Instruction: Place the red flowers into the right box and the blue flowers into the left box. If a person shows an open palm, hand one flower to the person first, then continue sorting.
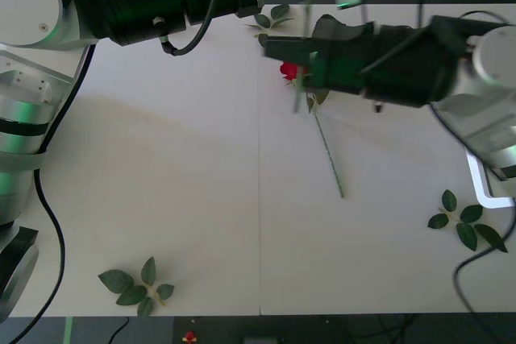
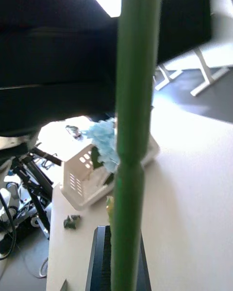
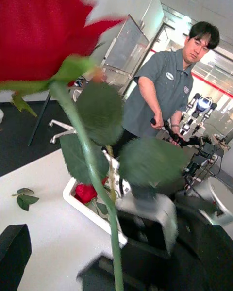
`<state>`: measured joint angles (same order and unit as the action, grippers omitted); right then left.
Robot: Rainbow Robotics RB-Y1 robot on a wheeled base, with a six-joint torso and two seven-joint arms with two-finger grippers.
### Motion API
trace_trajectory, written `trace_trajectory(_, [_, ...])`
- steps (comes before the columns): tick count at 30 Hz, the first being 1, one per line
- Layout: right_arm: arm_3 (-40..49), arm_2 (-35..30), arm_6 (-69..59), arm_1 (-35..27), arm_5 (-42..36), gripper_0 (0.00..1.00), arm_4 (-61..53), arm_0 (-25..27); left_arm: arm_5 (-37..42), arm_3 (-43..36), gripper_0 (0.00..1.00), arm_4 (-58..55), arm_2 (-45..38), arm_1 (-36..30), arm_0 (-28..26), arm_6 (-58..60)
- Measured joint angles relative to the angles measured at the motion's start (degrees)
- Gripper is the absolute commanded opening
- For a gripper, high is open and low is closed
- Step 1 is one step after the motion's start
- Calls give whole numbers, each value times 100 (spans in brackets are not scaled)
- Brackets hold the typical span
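Step in hand: carrying one artificial red rose (image 1: 289, 70) on its thin green stem, lifted above the white table (image 1: 201, 199), upper centre of the front view.
Right gripper (image 1: 300, 78): jaws closed around the stem well below the head.
Left gripper: open.
Red's target: thin-rimmed white shallow plastic tray (image 3: 90, 208), a red head already inside.
Blue's place: thick-walled white plastic bin (image 2: 87, 177) with pale blue fluffy flowers (image 2: 104, 143).
Next move, likely: swing toward the tray at frame right, lower, release.
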<state>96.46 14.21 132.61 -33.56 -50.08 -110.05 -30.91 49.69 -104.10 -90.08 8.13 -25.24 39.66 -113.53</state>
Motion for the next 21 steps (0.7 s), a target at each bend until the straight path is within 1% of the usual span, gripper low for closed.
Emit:
trace_trajectory(3, [0, -192, -337, -394, -1, 0, 56, 130, 0, 4, 100, 0, 0, 1, -4, 0])
trace_trajectory(6, [0, -485, -671, -854, -4, 0, 381, 349, 0, 16, 100, -2, 0, -1, -45, 0])
trace_trajectory(13, [1, -1138, -2318, -2047, -9, 0, 1531, 1057, 110, 18, 100, -552, -28, -174, -46, 0])
trace_trajectory(17, [1, -1330, -3189, -2695, -9, 0, 2178, 1539, 1003, 18, 100, -580, -364, -425, -45, 0])
trace_trajectory(21, [-13, -1351, -4178, -3255, -10, 0, 2718, 1928, 2118, 18, 100, -584, -1111, -692, -45, 0])
